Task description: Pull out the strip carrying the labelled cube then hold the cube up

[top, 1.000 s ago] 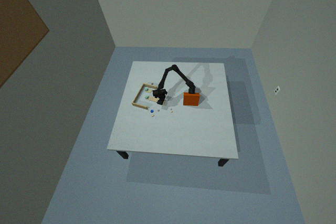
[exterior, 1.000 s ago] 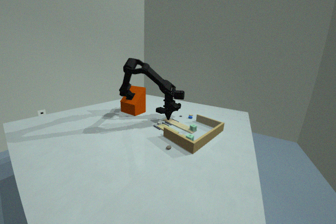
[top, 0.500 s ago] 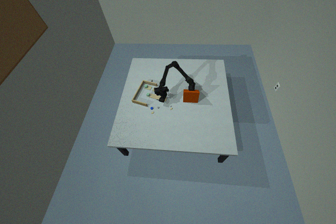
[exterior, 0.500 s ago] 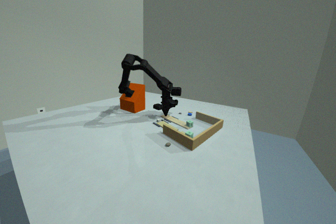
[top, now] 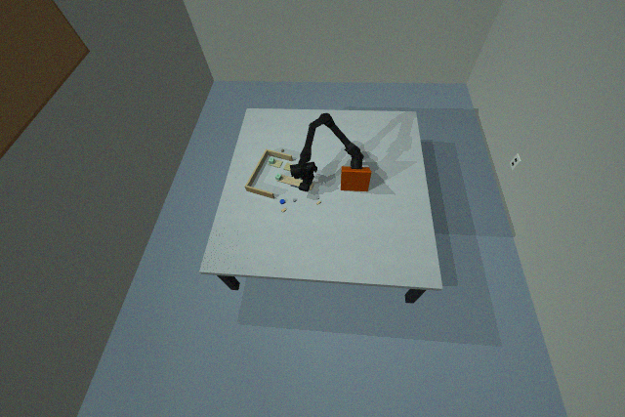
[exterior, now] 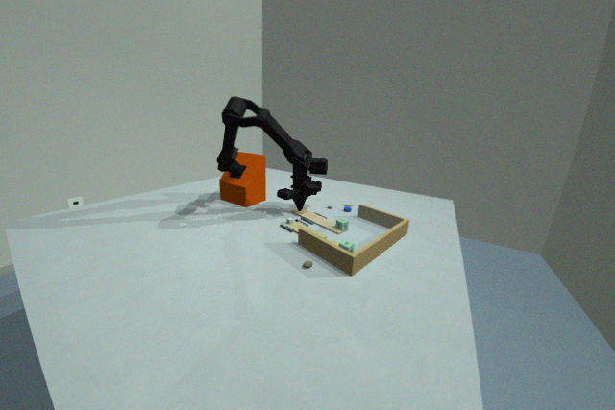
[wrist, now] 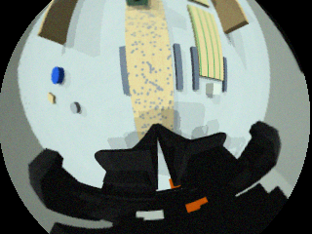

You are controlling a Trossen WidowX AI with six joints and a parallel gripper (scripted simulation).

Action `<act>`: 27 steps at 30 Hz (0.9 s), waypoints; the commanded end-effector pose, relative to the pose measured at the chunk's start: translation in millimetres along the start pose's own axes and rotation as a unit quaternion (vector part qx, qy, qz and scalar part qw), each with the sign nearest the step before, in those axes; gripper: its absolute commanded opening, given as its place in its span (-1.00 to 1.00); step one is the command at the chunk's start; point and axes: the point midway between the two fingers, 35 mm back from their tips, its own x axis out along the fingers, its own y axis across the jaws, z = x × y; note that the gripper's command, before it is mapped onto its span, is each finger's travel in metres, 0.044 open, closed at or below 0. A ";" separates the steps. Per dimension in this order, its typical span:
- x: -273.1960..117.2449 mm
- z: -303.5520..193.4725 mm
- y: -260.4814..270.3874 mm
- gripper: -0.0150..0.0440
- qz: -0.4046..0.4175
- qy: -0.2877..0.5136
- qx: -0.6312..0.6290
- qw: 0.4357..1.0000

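A speckled tan strip (top: pixel 290 181) (exterior: pixel 320 221) (wrist: pixel 151 73) lies flat, unbroken where visible. A green cube (top: pixel 278 177) (exterior: pixel 342 224) (wrist: pixel 137 2) stands on its far end; its mark is too small to read. My gripper (exterior: pixel 300 208) (wrist: pixel 155 127) is shut with nothing between the fingers, its tips down at the strip's near end, which they partly hide. A green-striped strip (exterior: pixel 297 228) (wrist: pixel 209 44) lies beside it, with a gap before a separate far piece (top: pixel 275 164) (wrist: pixel 200 2). Another green cube (top: pixel 271 160) (exterior: pixel 346 245) stands on that far piece.
A low wooden wall (top: pixel 257 170) (exterior: pixel 382 241) surrounds the far ends on three sides. Dark rails (wrist: pixel 125 70) (wrist: pixel 178 66) flank the strips. A pale block (wrist: pixel 214 89) sits by the striped strip. A blue piece (top: pixel 282 201) (exterior: pixel 347 208) (wrist: pixel 58 75) and pebbles lie outside. An orange block (top: pixel 355 179) (exterior: pixel 256 180) stands by the arm's base.
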 end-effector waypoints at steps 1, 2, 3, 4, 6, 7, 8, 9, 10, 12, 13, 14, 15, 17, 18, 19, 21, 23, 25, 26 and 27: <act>3.6 -13.2 -2.1 -0.49 0.001 0.013 -0.004 1.000; 3.5 -14.7 -2.1 -0.49 0.001 0.013 -0.004 1.000; 3.5 -16.1 -2.0 -0.49 0.001 0.013 -0.004 1.000; 3.5 -17.6 -2.0 -0.49 0.001 0.013 -0.004 1.000; 3.4 -20.9 -2.0 -0.49 0.001 0.013 -0.004 1.000; 3.4 -22.5 -1.9 -0.49 0.001 0.013 -0.004 1.000; 3.3 -24.1 -1.9 -0.49 0.001 0.013 -0.004 1.000; 3.3 -25.7 -1.9 -0.49 0.001 0.013 -0.004 1.000; 3.3 -27.2 -1.8 -0.49 0.001 0.013 -0.004 1.000; 3.2 -30.4 -1.8 -0.49 0.001 0.014 -0.004 1.000; 3.2 -31.9 -1.8 -0.49 0.001 0.014 -0.004 1.000; 3.1 -33.5 -1.7 -0.49 0.001 0.014 -0.004 1.000; 3.1 -35.0 -1.7 -0.49 0.001 0.014 -0.004 1.000; 3.0 -38.0 -1.7 -0.49 0.001 0.014 -0.004 1.000; 3.0 -39.6 -1.6 -0.49 0.001 0.014 -0.004 1.000; 3.0 -41.1 -1.6 -0.49 0.001 0.014 -0.004 1.000; 2.9 -44.1 -1.6 -0.49 0.001 0.014 -0.004 1.000; 2.8 -47.1 -1.5 -0.49 0.001 0.014 -0.004 1.000; 2.7 -50.1 -1.5 -0.49 0.001 0.014 -0.005 1.000; 2.7 -51.6 -1.4 -0.49 0.001 0.014 -0.005 1.000; 2.7 -53.0 -1.4 -0.49 0.001 0.014 -0.005 1.000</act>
